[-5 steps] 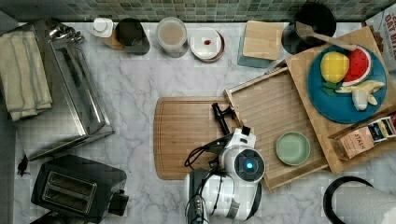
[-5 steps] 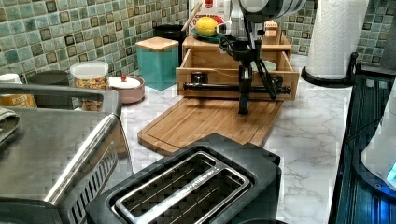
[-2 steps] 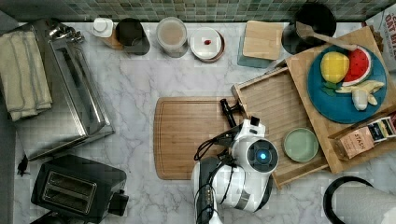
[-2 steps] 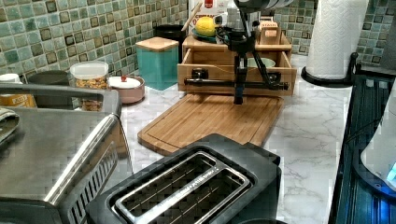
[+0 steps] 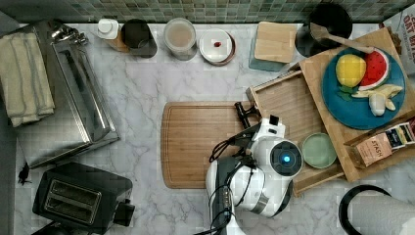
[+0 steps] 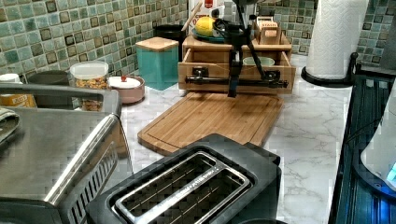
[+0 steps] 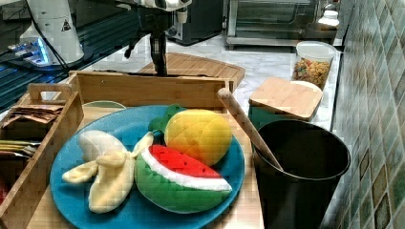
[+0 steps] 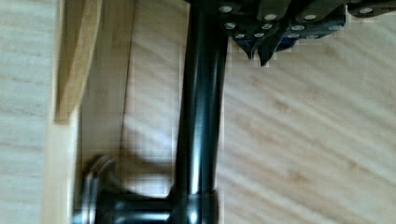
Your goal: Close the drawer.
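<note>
The light-wood drawer [image 5: 286,105] stands partly pulled out from under a wooden shelf, with a green bowl [image 5: 318,150] inside it. Its front [image 6: 210,72] carries a black bar handle [image 6: 261,83]. My gripper [image 6: 232,91] hangs straight down in front of the drawer front, shut, with its fingers against the handle bar [image 8: 200,116] from the cutting-board side. In the wrist view the fingertips [image 8: 259,55] are together beside the bar, not around it. From the right view the gripper [image 7: 159,67] shows just behind the drawer front [image 7: 143,90].
A large cutting board [image 5: 205,142] lies in front of the drawer. The shelf above carries a blue plate [image 5: 342,105] of toy fruit. A toaster [image 5: 83,196], a metal oven [image 5: 73,98], jars, a teal box [image 5: 274,41] and a paper towel roll [image 6: 336,37] surround the area.
The arm has moved toward the top view's right, and the drawer has slid further in under the shelf with the gripper against its handle.
</note>
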{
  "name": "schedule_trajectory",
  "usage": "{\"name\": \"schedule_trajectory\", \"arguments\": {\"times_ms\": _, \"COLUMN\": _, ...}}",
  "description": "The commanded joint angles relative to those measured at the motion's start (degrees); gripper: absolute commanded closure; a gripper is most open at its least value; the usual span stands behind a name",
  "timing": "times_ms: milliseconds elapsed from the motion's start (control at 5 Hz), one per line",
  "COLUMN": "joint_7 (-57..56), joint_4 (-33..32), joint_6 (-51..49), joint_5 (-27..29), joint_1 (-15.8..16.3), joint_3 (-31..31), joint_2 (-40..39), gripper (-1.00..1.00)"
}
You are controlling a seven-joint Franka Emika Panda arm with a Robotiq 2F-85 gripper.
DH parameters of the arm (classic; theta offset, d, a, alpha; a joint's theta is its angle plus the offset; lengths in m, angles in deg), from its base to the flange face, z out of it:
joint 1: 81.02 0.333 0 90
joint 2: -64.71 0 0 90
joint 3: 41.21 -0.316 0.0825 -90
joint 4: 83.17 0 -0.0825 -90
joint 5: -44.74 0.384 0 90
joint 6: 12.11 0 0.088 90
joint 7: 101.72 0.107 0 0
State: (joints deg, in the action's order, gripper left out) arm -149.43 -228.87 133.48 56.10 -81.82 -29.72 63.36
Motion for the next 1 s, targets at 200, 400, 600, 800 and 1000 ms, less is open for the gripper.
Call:
{"name": "schedule_trajectory", "arguments": {"times_ms": 200, "joint_7": -2.09, "joint_4": 13.78, "joint_6": 0.28, "joint_5": -4.47, "joint_1": -5.64, "joint_3": 4.31, "joint_2": -1.68, "gripper": 1.0}}
{"name": "schedule_trajectory", "arguments": {"times_ms": 400, "joint_7": -5.39, "joint_4": 16.98, "joint_6": 0.09, "joint_5": -3.1, "joint_1": -7.07, "joint_3": 4.66, "joint_2": -4.35, "gripper": 1.0}}
{"name": "schedule_trajectory", "arguments": {"times_ms": 600, "joint_7": -10.58, "joint_4": 21.29, "joint_6": 0.74, "joint_5": -0.34, "joint_1": -7.89, "joint_3": 6.18, "joint_2": -7.25, "gripper": 1.0}}
{"name": "schedule_trajectory", "arguments": {"times_ms": 800, "joint_7": -15.37, "joint_4": 27.71, "joint_6": -1.34, "joint_5": 2.78, "joint_1": -9.19, "joint_3": 7.24, "joint_2": -10.86, "gripper": 1.0}}
{"name": "schedule_trajectory", "arguments": {"times_ms": 1000, "joint_7": -13.98, "joint_4": 32.89, "joint_6": -3.84, "joint_5": 0.75, "joint_1": -10.3, "joint_3": 7.65, "joint_2": -13.23, "gripper": 1.0}}
